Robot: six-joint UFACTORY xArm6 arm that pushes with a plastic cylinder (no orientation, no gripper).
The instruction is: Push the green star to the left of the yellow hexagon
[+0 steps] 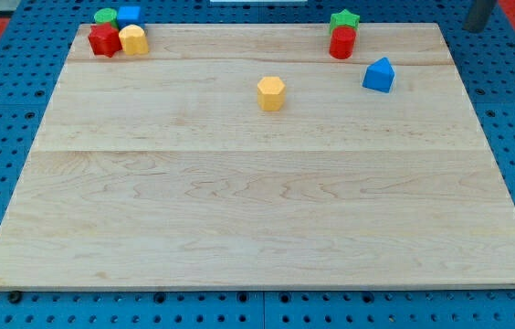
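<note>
Rod [479,15] at view's top right, tip in view, green star [344,19] leftward

A small green star block [344,19] sits flat at the top edge of the wooden desk [257,210], toward the view's right, touching a red block just below it. The yellow hexagon block [271,92] stands upright near the desk's centre top, well apart, below and to the star's left.
</note>
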